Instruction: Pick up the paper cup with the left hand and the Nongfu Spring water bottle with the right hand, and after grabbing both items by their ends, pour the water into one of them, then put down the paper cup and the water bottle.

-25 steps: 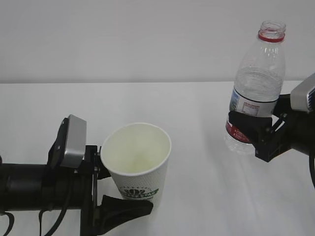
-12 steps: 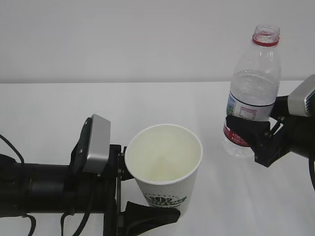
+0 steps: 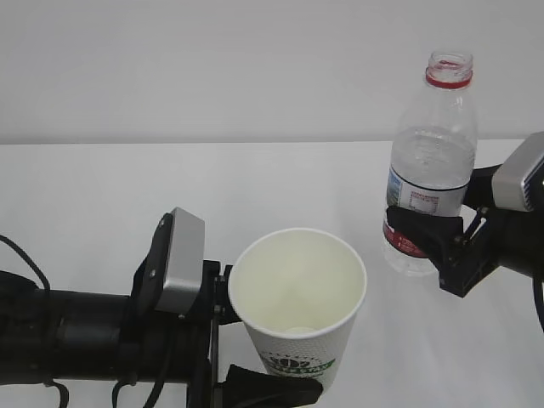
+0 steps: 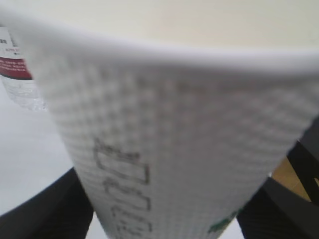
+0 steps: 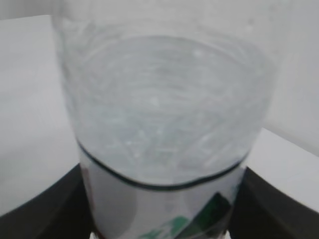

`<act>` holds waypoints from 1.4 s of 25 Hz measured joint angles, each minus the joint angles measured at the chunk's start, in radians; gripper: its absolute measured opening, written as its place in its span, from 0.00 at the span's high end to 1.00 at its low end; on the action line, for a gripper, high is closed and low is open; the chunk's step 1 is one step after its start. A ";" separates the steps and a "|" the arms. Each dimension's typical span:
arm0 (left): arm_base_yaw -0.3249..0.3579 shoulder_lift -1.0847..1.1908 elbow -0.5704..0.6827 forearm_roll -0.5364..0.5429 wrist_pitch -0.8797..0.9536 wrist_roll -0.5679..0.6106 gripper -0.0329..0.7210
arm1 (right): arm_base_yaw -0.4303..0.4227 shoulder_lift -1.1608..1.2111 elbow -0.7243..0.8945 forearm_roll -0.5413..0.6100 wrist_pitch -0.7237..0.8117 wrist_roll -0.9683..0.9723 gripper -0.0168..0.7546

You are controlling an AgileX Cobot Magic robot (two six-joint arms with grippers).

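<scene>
Exterior view: my left claw (image 3: 223,353) has the paper cup (image 3: 299,313) clamped low on its body, fingers spread wide around it. Cup is off the white worktop (image 3: 102,204), upright, mouth facing up. Over the last second I've carried it rightward toward centre, so the gap to the bottle has shrunk. My right claw (image 3: 429,238) grips the Nongfu Spring water bottle (image 3: 427,166) at its red-and-white label, also lifted. It has edged left and stands straighter than a second ago, neck uncapped and still up. Nothing is pouring yet. Both picks look done; I judge this is the line-up before the tilt.

Left wrist view: the cup fills the frame, dimpled wall, dark fingers (image 4: 45,211) on both sides near the base. The bottle label shows at upper left, so the two are near each other but apart.

Right wrist view: the bottle sits between the dark fingers (image 5: 42,209); the water (image 5: 164,124) shows above the label edge.
</scene>
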 joint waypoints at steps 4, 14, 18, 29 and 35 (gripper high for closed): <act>0.000 0.000 0.000 -0.002 0.000 -0.002 0.16 | 0.000 0.000 -0.019 -0.039 0.000 -0.010 0.29; 0.000 0.000 0.000 -0.084 0.000 -0.004 0.16 | 0.000 0.000 -0.131 -0.156 0.018 -0.013 0.29; 0.000 0.000 -0.010 -0.145 0.029 -0.006 0.16 | 0.000 0.000 -0.171 -0.185 0.042 -0.014 0.29; 0.000 0.000 -0.077 -0.173 0.141 -0.008 0.16 | 0.000 0.000 -0.256 -0.251 0.103 -0.014 0.29; 0.000 0.013 -0.098 -0.219 0.151 -0.008 0.16 | 0.000 0.000 -0.290 -0.297 0.135 -0.014 0.29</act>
